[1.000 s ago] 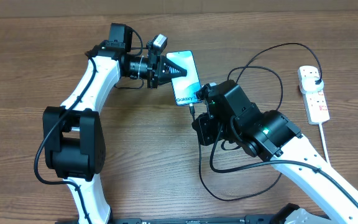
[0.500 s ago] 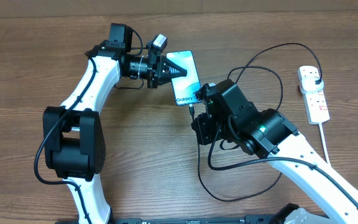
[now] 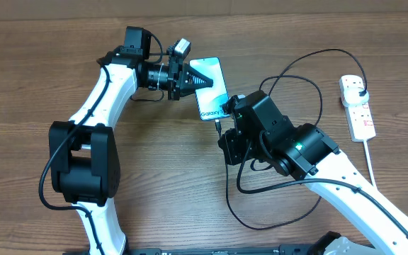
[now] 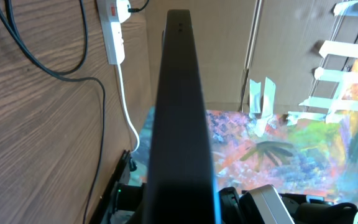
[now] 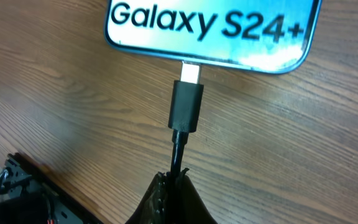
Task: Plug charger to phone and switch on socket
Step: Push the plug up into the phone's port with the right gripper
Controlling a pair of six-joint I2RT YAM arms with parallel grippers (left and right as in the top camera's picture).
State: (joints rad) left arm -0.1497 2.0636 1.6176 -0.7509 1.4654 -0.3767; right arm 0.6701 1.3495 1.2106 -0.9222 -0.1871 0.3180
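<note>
Charger (image 5: 186, 102): connector tip nosed up to the port on the short edge of the phone (image 5: 210, 28), just under the "Galaxy S24+" text. Bare metal showing between black housing and phone, so judged not fully seated. Step in hand: plugging in.

Right gripper (image 5: 171, 186): pinched tight on the cable just behind the connector. Left gripper (image 3: 193, 80): over the phone's far half, reads as clamped on it as a brace. Own fingers not visible in the wrist view, only the phone edge-on. Phone: held up off the table, between the two arms.

Next: straight push along the phone's long axis, no side load on the tip, brace held. Then release and reach for the socket (image 3: 358, 106), well apart from the phone on the right arm's side. White plug (image 3: 360, 90) seemingly seated in its end outlet, red switches alongside.

Surface: brown wood-grain table (image 3: 34, 64), slack cable looped beyond the phone's port end. Room: cardboard wall (image 3: 261, 6) past the phone's far end, pale tape strips (image 4: 263, 96) on it.
</note>
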